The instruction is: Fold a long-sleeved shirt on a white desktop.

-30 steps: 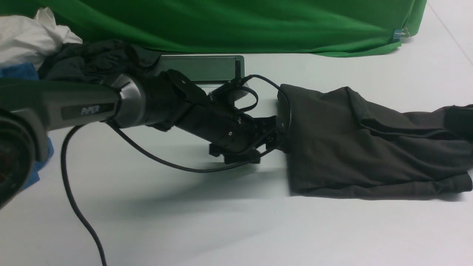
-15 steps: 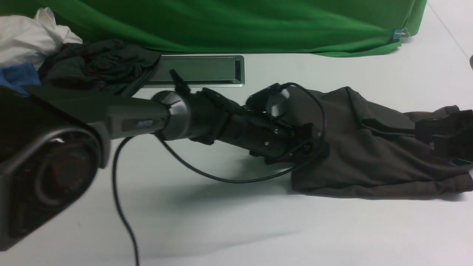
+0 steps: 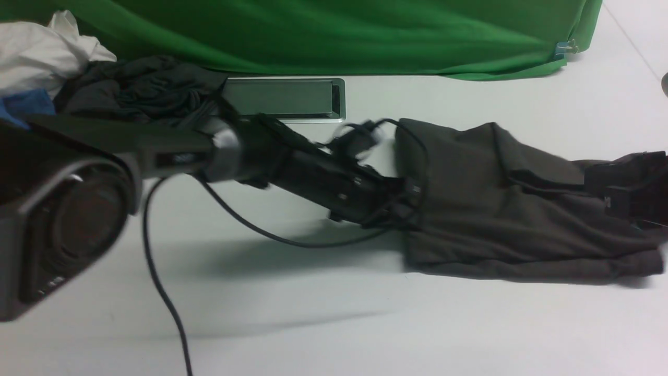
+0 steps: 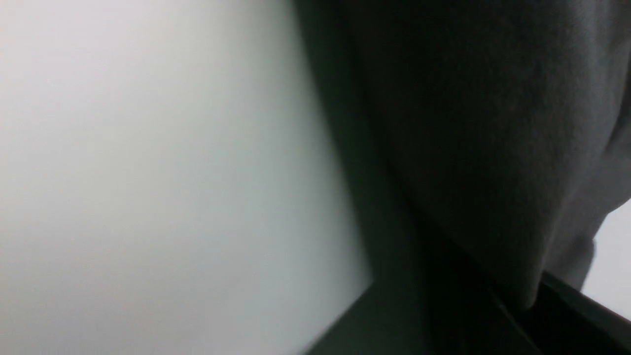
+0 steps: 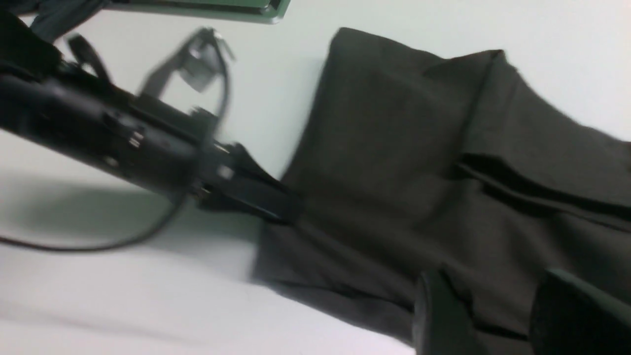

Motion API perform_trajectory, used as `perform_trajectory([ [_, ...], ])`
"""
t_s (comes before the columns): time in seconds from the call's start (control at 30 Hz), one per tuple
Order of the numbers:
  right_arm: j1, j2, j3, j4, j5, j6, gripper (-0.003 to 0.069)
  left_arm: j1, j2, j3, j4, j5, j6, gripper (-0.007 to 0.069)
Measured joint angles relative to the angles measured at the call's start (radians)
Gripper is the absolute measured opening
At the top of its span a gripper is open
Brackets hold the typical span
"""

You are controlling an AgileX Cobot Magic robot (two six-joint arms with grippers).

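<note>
Long-sleeved shirt is lying on the white desktop, right of centre and partly folded into a long band: left edge squared off, folded layers bunching toward the right, where it is running out of the front view. Left arm is reaching across low from the left, blurred in the front view. Left gripper is sitting right at the shirt's left edge with its fingers pressed together and the tips buried in the fabric, so it's reading as clamped on that edge. Left wrist view is showing only dark cloth up close against pale table. Right gripper is hanging over the right part of the shirt, its fingers standing apart with cloth showing in the gap; can't tell if the tips are touching the fabric. Black cable is looping from the left arm down across the table. Silver-framed cable hatch is sitting behind the arm, clear of the shirt. Green backdrop is running along the far edge. At far left, a dark garment, a white cloth and a bit of blue fabric are piling up together.
</note>
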Motion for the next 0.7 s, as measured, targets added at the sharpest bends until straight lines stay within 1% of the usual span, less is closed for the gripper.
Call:
perform_trajectory([
  [0.07,0.000,0.000,-0.021,0.000,0.025,0.000,0.0250,0.041,-0.030,0.011,0.069,0.034,-0.016,0.0055],
  [0.2,0.000,0.001,-0.083,0.000,0.074,0.000,0.0250,0.106,-0.129,0.088,0.161,0.041,-0.034,0.0053],
  [0.33,0.000,0.017,-0.157,0.000,0.126,0.000,0.0250,0.171,-0.253,0.221,0.203,0.008,-0.034,0.0053],
  [0.47,0.000,0.063,-0.204,0.014,0.154,-0.009,0.0250,0.260,-0.358,0.362,0.239,-0.036,-0.034,0.0053],
  [0.57,0.000,0.107,-0.213,0.056,0.156,-0.052,0.0250,0.299,-0.390,0.393,0.264,-0.048,-0.030,0.0053],
  [0.6,0.000,0.148,-0.215,0.104,0.152,-0.095,0.0251,0.319,-0.402,0.399,0.274,-0.049,-0.030,0.0053],
  [0.63,0.001,0.159,-0.215,0.116,0.147,-0.107,0.0251,0.321,-0.403,0.399,0.276,-0.049,-0.030,0.0053],
  [0.7,0.026,0.247,-0.217,0.163,0.108,-0.169,0.0252,0.332,-0.409,0.400,0.291,-0.047,-0.038,0.0055],
])
